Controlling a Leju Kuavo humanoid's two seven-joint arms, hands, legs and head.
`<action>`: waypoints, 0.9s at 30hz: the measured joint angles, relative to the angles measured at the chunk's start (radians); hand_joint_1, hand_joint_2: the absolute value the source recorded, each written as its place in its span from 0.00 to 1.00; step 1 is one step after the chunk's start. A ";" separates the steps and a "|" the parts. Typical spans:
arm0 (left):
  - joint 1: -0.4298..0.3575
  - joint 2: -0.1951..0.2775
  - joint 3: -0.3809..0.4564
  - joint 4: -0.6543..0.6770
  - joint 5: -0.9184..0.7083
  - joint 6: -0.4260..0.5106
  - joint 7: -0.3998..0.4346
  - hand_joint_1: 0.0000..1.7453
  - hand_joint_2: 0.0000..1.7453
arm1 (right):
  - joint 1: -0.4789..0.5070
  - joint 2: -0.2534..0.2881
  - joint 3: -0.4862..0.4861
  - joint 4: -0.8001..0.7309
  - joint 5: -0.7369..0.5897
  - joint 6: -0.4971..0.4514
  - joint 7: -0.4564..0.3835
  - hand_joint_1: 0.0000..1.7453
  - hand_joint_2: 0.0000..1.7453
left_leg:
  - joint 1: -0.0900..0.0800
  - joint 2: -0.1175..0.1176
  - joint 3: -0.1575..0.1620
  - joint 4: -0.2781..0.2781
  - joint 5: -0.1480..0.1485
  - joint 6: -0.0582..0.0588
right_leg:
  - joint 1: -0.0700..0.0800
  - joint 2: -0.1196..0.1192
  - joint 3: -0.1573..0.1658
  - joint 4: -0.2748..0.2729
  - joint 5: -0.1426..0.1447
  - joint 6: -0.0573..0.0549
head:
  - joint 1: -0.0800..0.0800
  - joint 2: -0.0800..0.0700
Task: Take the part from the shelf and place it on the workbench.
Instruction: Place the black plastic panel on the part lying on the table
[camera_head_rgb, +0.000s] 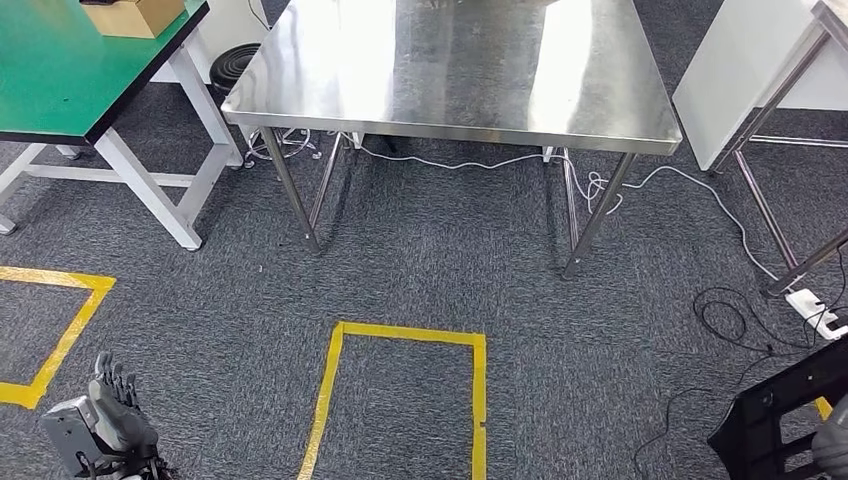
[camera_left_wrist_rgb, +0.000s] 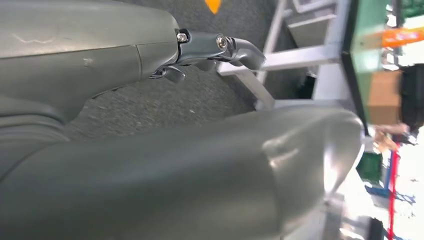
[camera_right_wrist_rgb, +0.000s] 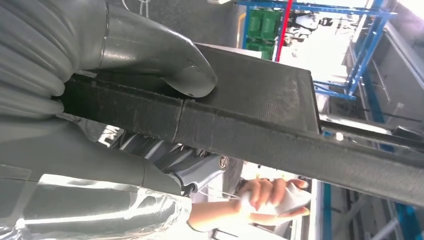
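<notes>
Black and flat-sided, the part (camera_right_wrist_rgb: 240, 107) is already in the right hand (camera_right_wrist_rgb: 115, 95): in the right wrist view the thick grey thumb presses on its broad top face while darker fingers (camera_right_wrist_rgb: 190, 165) curl under its lower edge, so the hand is closed round it. In the head view the part (camera_head_rgb: 785, 415) juts in at the near right corner, low beside the robot's body, a dark slatted frame whose long axis runs up and away to the right, well short of the table (camera_head_rgb: 450, 70). That steel table stands far and centre, ahead across the grey carpet, beyond the yellow tape box (camera_head_rgb: 400, 400) on the floor; its bare top lies forward and to the left of the part, so I judge the coming move turns on carrying the part forward and leftward, and lifting it, since it hangs below the level of the top. The right hand, being the one that holds it, is the only one placed to do this. The left hand (camera_head_rgb: 110, 415) hangs at the near left, fingers spread and pointing ahead, holding nothing; the left wrist view bears this out, with carpet showing between thumb and finger (camera_left_wrist_rgb: 220, 47). A person's hand (camera_right_wrist_rgb: 270, 200), holding something white, shows beyond the part in the right wrist view. A green table (camera_head_rgb: 60, 70) stands at the far left.
</notes>
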 joint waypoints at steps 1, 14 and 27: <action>0.004 0.001 0.003 0.005 -0.003 -0.004 0.000 0.00 0.00 | 0.000 0.001 0.000 0.005 0.001 0.001 0.000 1.00 1.00 | 0.010 0.003 -0.015 0.028 -0.002 -0.008 | -0.001 0.000 0.000 0.000 0.000 0.000 | 0.000 0.000; 0.005 0.012 0.014 0.048 -0.031 -0.039 0.000 0.00 0.00 | -0.009 0.034 0.005 0.041 0.048 -0.001 -0.013 1.00 1.00 | 0.017 0.011 0.135 -0.293 0.152 0.052 | 0.002 -0.001 -0.101 0.198 -0.100 0.033 | 0.007 0.000; 0.020 0.011 0.013 0.065 -0.075 -0.029 0.001 0.00 0.00 | 0.008 0.065 0.006 0.030 0.129 -0.040 -0.044 1.00 1.00 | 0.016 0.004 0.087 -0.186 0.088 0.011 | -0.013 0.003 -0.008 0.029 -0.019 0.037 | 0.005 0.000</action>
